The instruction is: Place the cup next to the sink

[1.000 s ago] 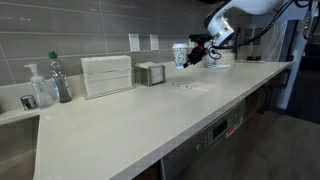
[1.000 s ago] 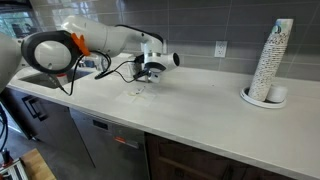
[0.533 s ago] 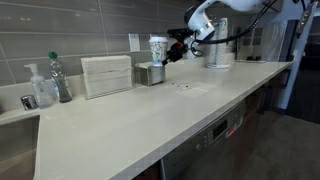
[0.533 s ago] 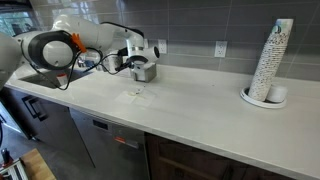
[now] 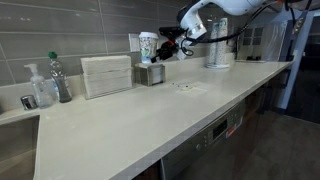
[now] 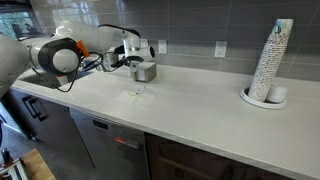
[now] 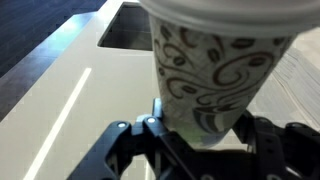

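Note:
My gripper (image 5: pixel 160 47) is shut on a white paper cup (image 5: pixel 148 46) with a dark swirl pattern and holds it in the air above the small napkin box (image 5: pixel 150 74) at the back of the counter. In the wrist view the cup (image 7: pixel 218 65) fills the frame between the black fingers (image 7: pixel 200 135), and the sink (image 7: pixel 128 28) shows as a dark recess ahead. In an exterior view the sink (image 5: pixel 12 112) is at the far left end of the counter. In an exterior view the gripper (image 6: pixel 133 60) hides most of the cup.
A stack of folded white paper towels, a soap dispenser (image 5: pixel 38 87) and a bottle (image 5: pixel 59 78) stand between the cup and the sink. A tall stack of paper cups (image 6: pixel 271 62) stands on a dish at the counter's other end. Grey tile wall with outlets (image 5: pixel 133 41) runs behind.
The arm has carried the cup along the back of the counter toward the sink end, from near the cup stack to above the napkin box.

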